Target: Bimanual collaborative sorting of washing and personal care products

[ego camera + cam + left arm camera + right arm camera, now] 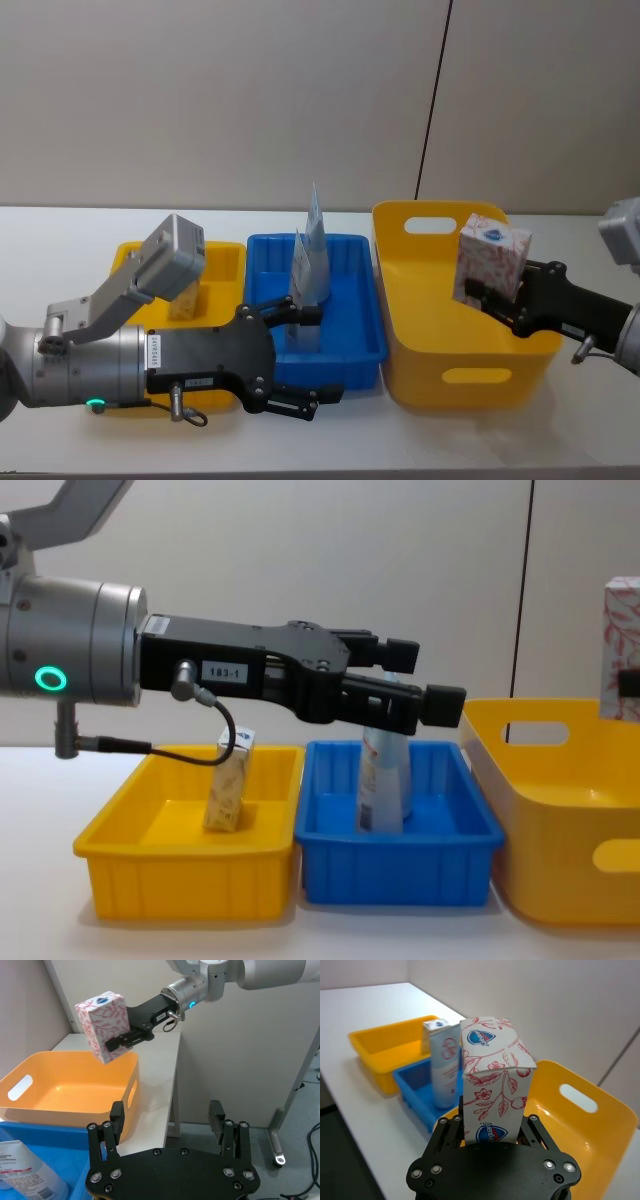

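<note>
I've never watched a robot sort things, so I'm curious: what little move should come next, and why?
Probably the right pincer should lower the floral box into the large yellow bin. The box hangs gripped above the large yellow bin, which looks empty, while the left pincer hovers open by the blue bin.
</note>
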Available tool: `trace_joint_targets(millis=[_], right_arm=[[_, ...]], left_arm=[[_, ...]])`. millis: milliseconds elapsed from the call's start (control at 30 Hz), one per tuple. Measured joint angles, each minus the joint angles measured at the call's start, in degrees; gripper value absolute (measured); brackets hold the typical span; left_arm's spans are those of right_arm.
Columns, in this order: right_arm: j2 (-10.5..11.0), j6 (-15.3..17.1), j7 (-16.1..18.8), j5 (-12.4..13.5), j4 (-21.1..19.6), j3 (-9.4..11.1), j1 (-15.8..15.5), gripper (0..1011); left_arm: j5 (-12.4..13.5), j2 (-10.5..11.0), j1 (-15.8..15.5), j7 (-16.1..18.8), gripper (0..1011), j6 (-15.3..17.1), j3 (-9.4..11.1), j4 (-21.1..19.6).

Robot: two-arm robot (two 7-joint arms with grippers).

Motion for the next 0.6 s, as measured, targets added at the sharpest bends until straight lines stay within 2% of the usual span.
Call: trace_joint_targets(millis=[333,533,600], right_arm=[[-3.0,3.7,-10.5,-3.3,-0.4,0.8,0.1,370],[-4.9,5.4,-14.7,-5.0,0.3,0.8,0.9,370],[-6.7,6.5,-17.8,-6.1,1.4,0.6,2.0,370]], left_arm=[[0.0,0.0,0.0,0.0,1001,0.0,0.0,0.0],[0.0,0.0,0.0,0.0,1001,0.0,0.0,0.0],[0.0,0.0,0.0,0.0,1001,0.0,0.0,0.0]])
